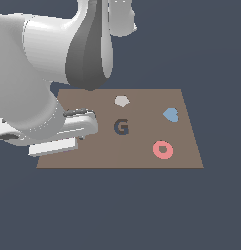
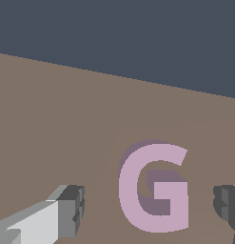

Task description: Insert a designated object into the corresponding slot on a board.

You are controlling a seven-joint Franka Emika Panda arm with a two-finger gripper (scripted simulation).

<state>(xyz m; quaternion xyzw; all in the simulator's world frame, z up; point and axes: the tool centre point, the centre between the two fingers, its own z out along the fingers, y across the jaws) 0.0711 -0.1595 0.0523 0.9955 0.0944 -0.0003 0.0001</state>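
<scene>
Currently the claw [image 2: 147, 209] is spread wide, one finger [image 2: 66, 209] each side of the G [image 2: 154, 190], not touching it. The G lies flat on the board [image 1: 141, 156]. Descend centred, close evenly; the slot [image 1: 121, 127] lies toward 3 o'clock in the exterior view.

A flat, dark slate-blue ground [image 1: 120, 210] is filling the exterior view on every side, from 12 o'clock round to 6 o'clock, with no seams or texture showing. The same blue [image 2: 117, 33] is lying beyond in the wrist view. Light is falling evenly, casting almost no shadows.
</scene>
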